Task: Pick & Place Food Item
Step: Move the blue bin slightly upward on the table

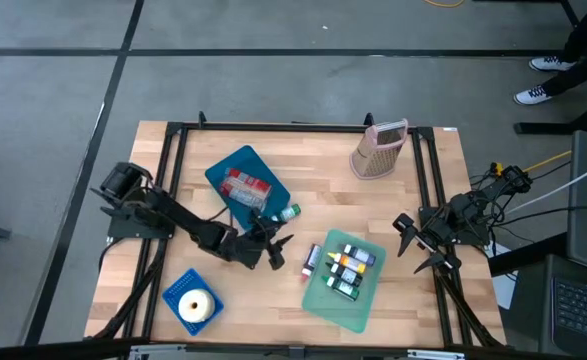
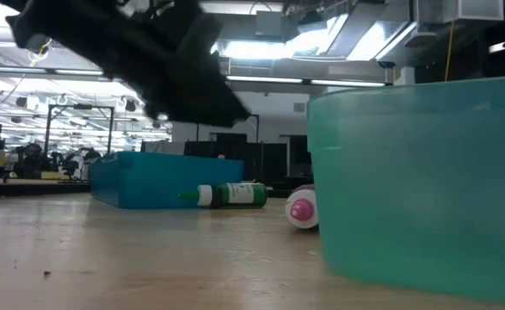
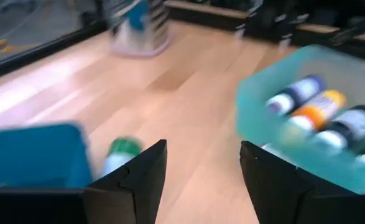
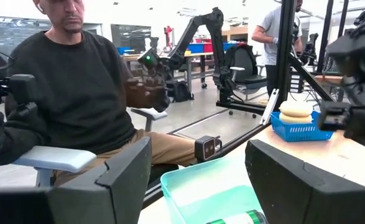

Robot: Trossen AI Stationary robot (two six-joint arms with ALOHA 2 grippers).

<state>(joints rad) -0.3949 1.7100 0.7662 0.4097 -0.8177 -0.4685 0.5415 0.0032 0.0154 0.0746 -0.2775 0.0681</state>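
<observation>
On the desk (image 1: 313,190), the lidless bin (image 1: 245,185) holding a packaged food item (image 1: 245,185) lies left of centre. A small bottle (image 1: 285,213) lies on its side just beside that bin's right corner. The tray of bottles (image 1: 345,281) sits right of centre, toward the near edge, with one bottle (image 1: 311,262) lying just outside its left wall. The small basket (image 1: 193,301) containing a round bun (image 1: 196,304) occupies the near-left corner. A grater (image 1: 379,150) stands at the far edge, right of centre.

a pink grater (image 1: 378,151) stands upright near the table's (image 1: 323,205) far edge; a seated person (image 4: 76,99) beyond the near edge.
</observation>
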